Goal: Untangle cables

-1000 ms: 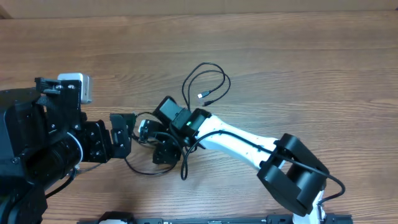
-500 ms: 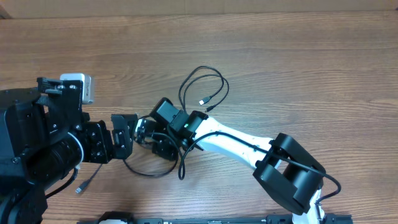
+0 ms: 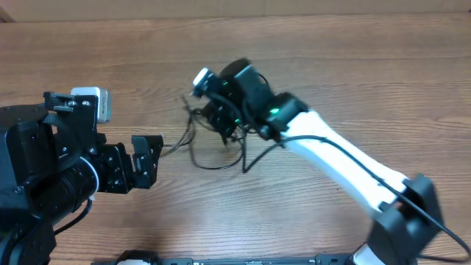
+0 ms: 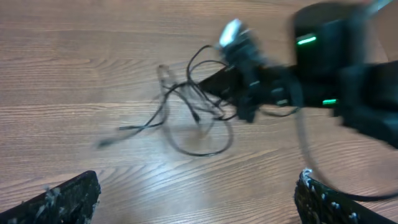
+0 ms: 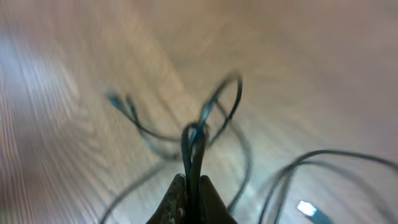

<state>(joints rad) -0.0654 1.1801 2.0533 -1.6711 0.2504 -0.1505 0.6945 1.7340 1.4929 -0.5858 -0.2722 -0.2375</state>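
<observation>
Above the surface (image 3: 331,59), the right gripper (image 5: 193,183) is clamped on the cables (image 5: 194,140); their loose ends trail left toward the nearer, wide-apart left gripper (image 3: 153,159).

— What sort of place is this?

— A robotics lab bench, by the look of it. I work at a plain wood-grain table (image 3: 368,66), and nearly everything in sight is machinery: my left arm (image 3: 44,169), black and bulky, and my right arm (image 3: 346,162), white-shelled with a small green light (image 3: 274,112) glowing on it.

— Anything else there?

— Only thin black cables (image 3: 213,167) on the bare wood (practice material, not furnishings). One camera looks straight down and each of my wrists carries another.
</observation>
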